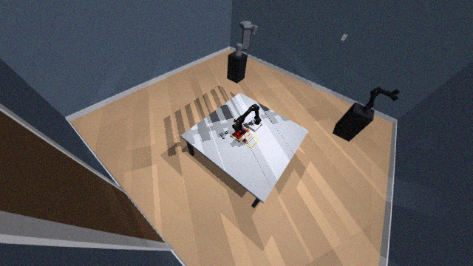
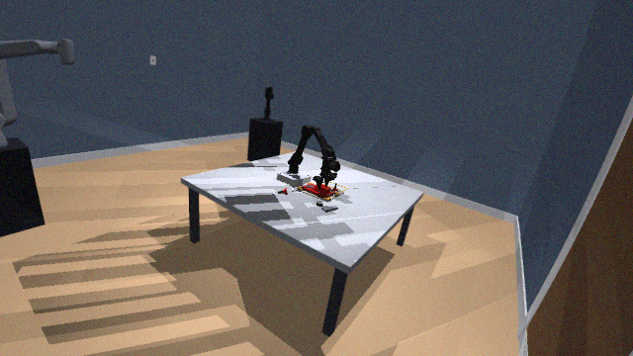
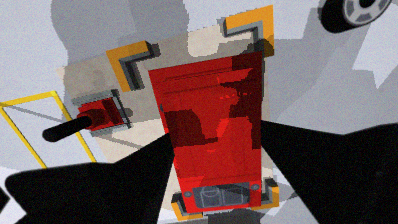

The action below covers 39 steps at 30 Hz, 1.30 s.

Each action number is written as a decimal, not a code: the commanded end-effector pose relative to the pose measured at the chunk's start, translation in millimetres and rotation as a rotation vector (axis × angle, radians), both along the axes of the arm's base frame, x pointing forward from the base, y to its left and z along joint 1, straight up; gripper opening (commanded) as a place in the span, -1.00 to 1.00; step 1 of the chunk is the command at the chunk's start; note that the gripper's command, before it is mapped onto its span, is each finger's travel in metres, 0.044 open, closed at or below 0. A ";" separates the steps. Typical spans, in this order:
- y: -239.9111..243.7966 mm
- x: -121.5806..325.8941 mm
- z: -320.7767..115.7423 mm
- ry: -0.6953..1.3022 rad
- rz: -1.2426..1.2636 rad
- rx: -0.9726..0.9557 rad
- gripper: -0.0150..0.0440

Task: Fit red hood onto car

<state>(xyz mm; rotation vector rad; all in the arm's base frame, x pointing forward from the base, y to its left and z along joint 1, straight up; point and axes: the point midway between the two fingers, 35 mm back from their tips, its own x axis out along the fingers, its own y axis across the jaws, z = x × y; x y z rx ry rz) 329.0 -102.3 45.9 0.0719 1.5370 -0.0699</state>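
Note:
The red hood (image 3: 220, 155) is between the two black fingers of my gripper (image 3: 213, 130) (image 1: 239, 130) (image 2: 323, 188), which is shut on its long sides. The hood is over the red chassis (image 3: 200, 68), low on it or touching it; the exact height cannot be told. The chassis's grey-windowed end (image 3: 220, 196) shows below the hood in the wrist view. The chassis sits between the orange corner brackets of the jig (image 3: 135, 137). The engine block, the pegs and the holes cannot be made out, so whether any peg is in a hole cannot be told.
A small red part with a black handle (image 3: 67, 128) stands in a grey holder on the jig's left side in the wrist view. Beyond it is a yellow outline (image 3: 29, 98). A wheel (image 3: 367, 6) lies beyond the jig's upper right. A small red object (image 2: 283, 191) lies near the arm's base.

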 end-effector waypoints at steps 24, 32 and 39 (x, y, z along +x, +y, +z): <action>-0.1 0.2 -7.2 0.000 0.000 0.000 -0.22; -0.1 0.2 -7.2 0.000 0.000 0.000 0.49; -0.1 0.2 -7.2 0.000 0.000 0.000 1.00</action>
